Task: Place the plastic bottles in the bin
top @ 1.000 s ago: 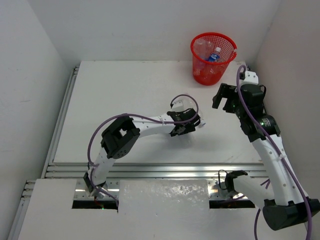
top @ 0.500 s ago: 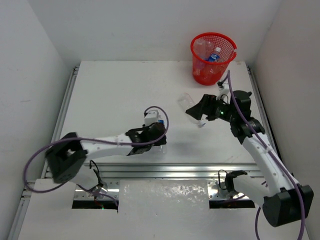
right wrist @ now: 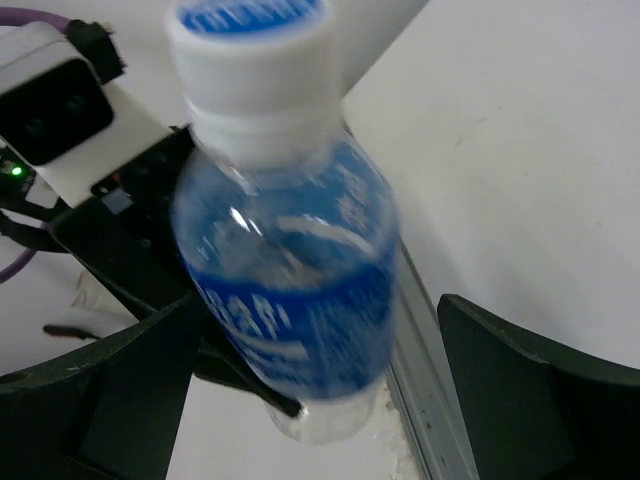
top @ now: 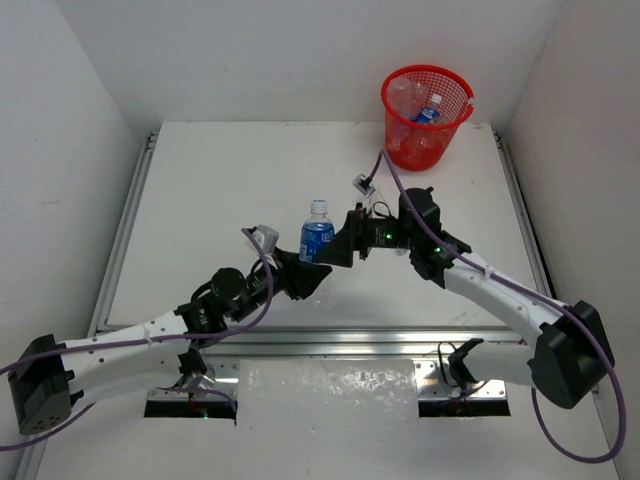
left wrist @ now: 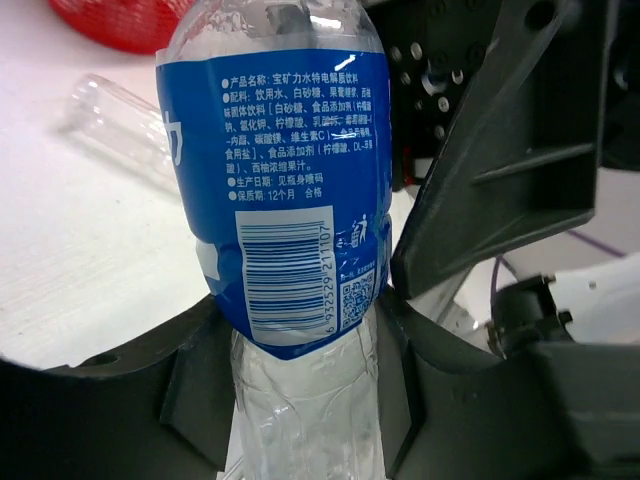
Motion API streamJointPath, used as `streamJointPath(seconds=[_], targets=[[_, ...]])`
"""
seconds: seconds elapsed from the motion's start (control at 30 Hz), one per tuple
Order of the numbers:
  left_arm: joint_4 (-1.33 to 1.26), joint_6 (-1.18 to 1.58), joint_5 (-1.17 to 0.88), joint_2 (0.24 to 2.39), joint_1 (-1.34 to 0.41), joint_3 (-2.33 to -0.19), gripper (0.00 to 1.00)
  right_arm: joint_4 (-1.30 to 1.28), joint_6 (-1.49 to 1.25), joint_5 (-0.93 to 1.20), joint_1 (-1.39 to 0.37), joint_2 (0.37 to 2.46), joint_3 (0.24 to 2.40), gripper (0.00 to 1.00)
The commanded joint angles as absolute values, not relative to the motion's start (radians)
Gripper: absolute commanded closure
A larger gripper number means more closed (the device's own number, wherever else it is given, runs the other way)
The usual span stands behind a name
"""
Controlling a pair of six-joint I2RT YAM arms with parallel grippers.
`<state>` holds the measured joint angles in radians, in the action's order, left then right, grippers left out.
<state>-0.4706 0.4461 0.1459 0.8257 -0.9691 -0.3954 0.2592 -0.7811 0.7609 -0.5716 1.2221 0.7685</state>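
Bottle in play: the blue-label bottle stands upright over mid-table, cap up, between the two grippers and well short of the bin.
Left side: the left gripper has its fingers drawn in snugly on the clear lower body under the label. It appears to carry the bottle from below, which leaves the upper part free for a second grasp.
Right side: the right gripper has its jaws spread wide, one on either side of the label, and has hold of nothing.
Likely reason: a handover, since the bin sits at the far right corner of the table, on the right arm's side.
Bin contents: at least two bottles inside.
Left over: a plain clear bottle lies on its side near the bin.
Risk: if the left gripper lets go before the right jaws close, the bottle would fall.
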Motion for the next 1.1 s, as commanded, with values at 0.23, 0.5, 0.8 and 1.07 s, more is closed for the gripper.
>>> streamJointPath(seconds=[0.23, 0.5, 0.8, 1.07], targets=[[-0.442, 0.411, 0.058, 0.809, -0.968, -0.488, 0.27, 0.355, -0.735, 0.659, -0.621, 1.223, 0.821, 1.0], [0.554, 0.742, 0.745, 0.741, -0.968, -0.782, 0.0, -0.024, -0.543, 0.074, -0.531, 1.163, 0.992, 1.0], [0.856, 0.677, 0.71, 0.655, -0.971, -0.919, 0.0, -0.097, -0.423, -0.322, -0.174, 1.584, 1.58, 1.0], [0.721, 0.589, 0.634, 0.64, -0.95, -0.85, 0.0, -0.17, -0.247, -0.434, -0.095, 2.198, 2.42, 1.0]])
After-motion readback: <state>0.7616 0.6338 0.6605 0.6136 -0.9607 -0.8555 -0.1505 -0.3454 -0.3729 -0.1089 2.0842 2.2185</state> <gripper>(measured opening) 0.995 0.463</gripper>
